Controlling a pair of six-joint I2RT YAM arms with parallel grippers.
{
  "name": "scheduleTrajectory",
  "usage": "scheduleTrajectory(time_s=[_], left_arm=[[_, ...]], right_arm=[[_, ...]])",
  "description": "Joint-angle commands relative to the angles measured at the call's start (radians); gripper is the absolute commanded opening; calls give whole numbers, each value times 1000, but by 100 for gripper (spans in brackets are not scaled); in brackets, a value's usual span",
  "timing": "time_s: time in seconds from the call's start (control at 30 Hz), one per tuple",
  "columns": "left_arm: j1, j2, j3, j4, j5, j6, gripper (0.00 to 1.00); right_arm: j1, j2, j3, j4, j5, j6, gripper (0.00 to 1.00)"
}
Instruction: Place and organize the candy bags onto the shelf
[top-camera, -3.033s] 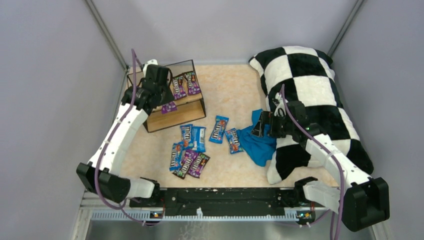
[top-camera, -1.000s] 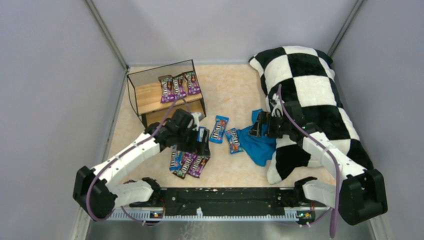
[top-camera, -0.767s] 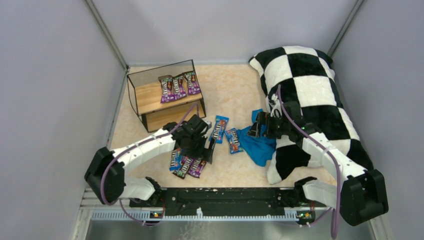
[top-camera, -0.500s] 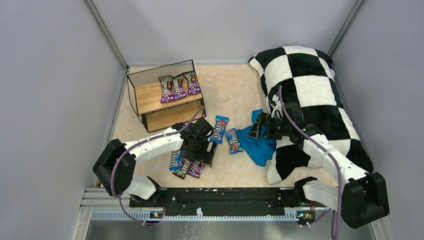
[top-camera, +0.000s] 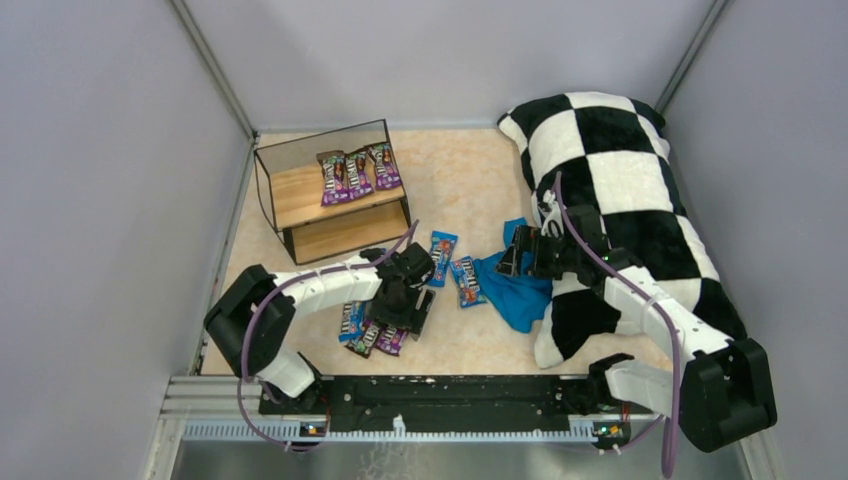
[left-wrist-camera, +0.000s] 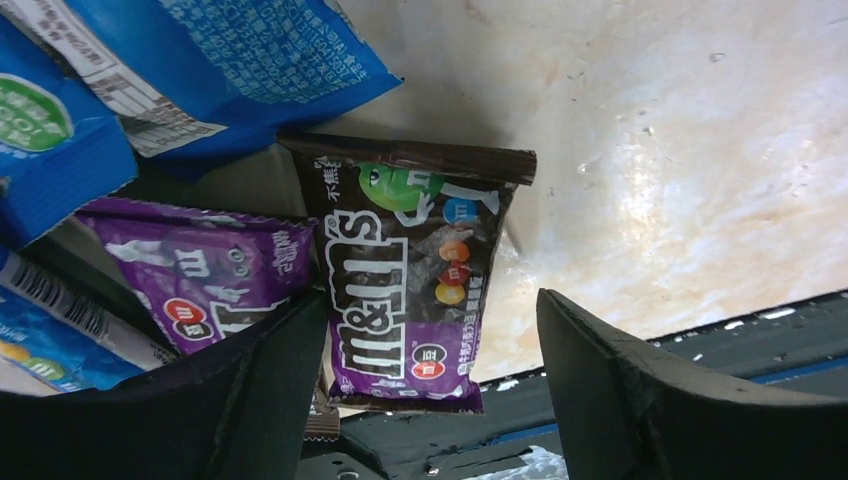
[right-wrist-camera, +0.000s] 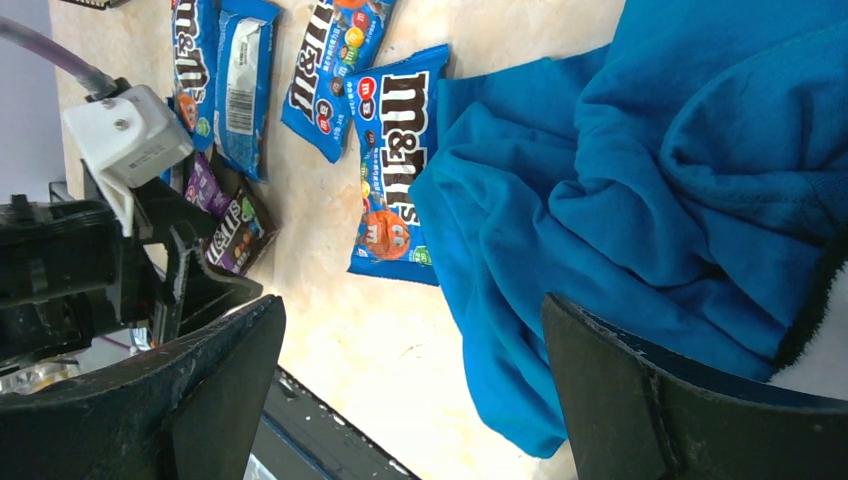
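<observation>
The shelf (top-camera: 295, 195) stands at the back left with three purple candy bags (top-camera: 355, 172) side by side on its top board. More candy bags lie in a loose pile (top-camera: 362, 325) on the floor, with two blue ones (top-camera: 440, 258) to the right. My left gripper (top-camera: 405, 300) is low over the pile's right side. Its jaws are open, one on each side of a brown-and-purple bag (left-wrist-camera: 410, 280), and the left finger (left-wrist-camera: 270, 390) is at the bag's edge. My right gripper (top-camera: 515, 255) hangs open over the blue cloth (right-wrist-camera: 650, 200), holding nothing.
A big checkered pillow (top-camera: 620, 190) fills the right side, and the blue cloth (top-camera: 520, 290) lies against it. One blue bag (right-wrist-camera: 395, 160) touches the cloth's edge. The black base rail (top-camera: 450, 390) runs along the near edge, close to the pile.
My left arm has swung from the shelf side down and right onto the pile. Its jaws have widened a lot around the brown-and-purple bag. The right arm has not moved.
</observation>
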Motion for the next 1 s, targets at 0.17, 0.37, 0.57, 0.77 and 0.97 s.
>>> scheduleTrajectory(time_s=[0.17, 0.37, 0.57, 0.77, 0.97], left_arm=[[-54, 61, 50, -20, -56, -50, 78], [-74, 60, 46, -22, -58, -83, 75], [-74, 76, 44, -4, -63, -106, 82], [-74, 101, 44, -2, -73, -111, 77], [-74, 76, 63, -18, -84, -109, 63]], right_arm=[[11, -2, -7, 33, -6, 2, 99], [11, -8, -8, 33, -5, 6, 99], [11, -6, -8, 33, -7, 7, 99], [11, -6, -13, 30, -4, 2, 99], [11, 1, -15, 37, -5, 5, 99]])
